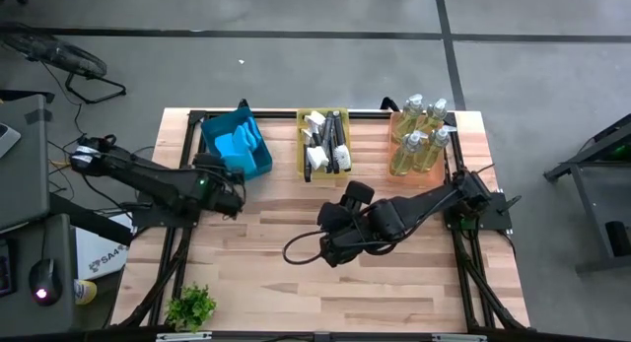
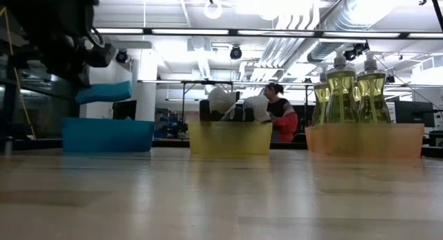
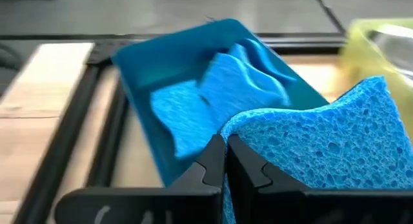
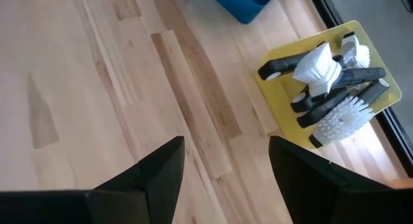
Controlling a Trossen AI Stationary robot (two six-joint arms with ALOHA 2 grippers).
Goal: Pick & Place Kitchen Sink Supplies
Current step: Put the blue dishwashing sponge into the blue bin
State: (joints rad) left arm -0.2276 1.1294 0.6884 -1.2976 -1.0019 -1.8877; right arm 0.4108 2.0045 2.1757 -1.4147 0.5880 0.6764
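Note:
My left gripper (image 3: 224, 164) is shut on a blue wavy-edged sponge (image 3: 322, 146). It carries the sponge (image 2: 104, 92) just above the blue bin (image 2: 107, 135), where other blue sponges (image 3: 213, 95) lie. In the high view this gripper (image 1: 233, 188) is at the bin's near edge. My right gripper (image 4: 226, 166) hovers open over bare wood near the table's middle (image 1: 347, 206), holding nothing. Black-handled brushes with white heads (image 4: 326, 72) lie in a yellow bin (image 1: 323, 143). Several bottles of yellow-green liquid (image 2: 349, 88) stand in an orange bin (image 1: 422, 143). My left gripper pinches the sponge by one end, at its edge (image 3: 240, 135), between its two fingers. The rest of the sponge sticks out to one side of the fingers. The sponge is lifted clear and hangs over the blue bin without touching it.
The three bins stand in a row along the table's far edge. A small green plant (image 1: 190, 306) sits at the near left corner. Bare wooden tabletop (image 1: 296, 283) spreads across the middle and near side. A person (image 2: 280, 115) is in the room beyond the table.

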